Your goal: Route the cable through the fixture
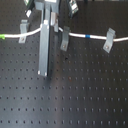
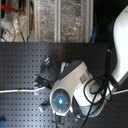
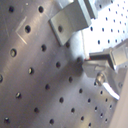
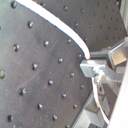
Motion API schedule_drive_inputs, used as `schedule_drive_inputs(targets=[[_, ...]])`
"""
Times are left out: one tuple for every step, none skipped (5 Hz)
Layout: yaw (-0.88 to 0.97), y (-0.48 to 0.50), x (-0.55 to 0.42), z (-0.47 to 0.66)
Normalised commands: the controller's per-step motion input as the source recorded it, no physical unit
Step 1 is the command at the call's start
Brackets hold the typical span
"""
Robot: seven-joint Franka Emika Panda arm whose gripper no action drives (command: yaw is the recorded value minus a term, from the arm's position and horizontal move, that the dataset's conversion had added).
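Gripping the long thin white flexible cable (image 4: 60, 26), the metal gripper (image 4: 90, 64) pinches it between its fingertips in the second wrist view. Beneath lies a black perforated metal board (image 1: 75, 95). In the first exterior view the cable runs roughly level across the board's far part, from a small green band (image 1: 3, 37) at the first exterior view's left past the arm to a small blue band (image 1: 88, 36) on the right, beside grey bent metal clips (image 1: 109, 40). Farther off, the second exterior view shows cluttered shelving (image 2: 55, 20) behind the board.
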Motion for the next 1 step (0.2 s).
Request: schedule_drive_inputs(targets=[[0.00, 0.023, 0.004, 0.00]])
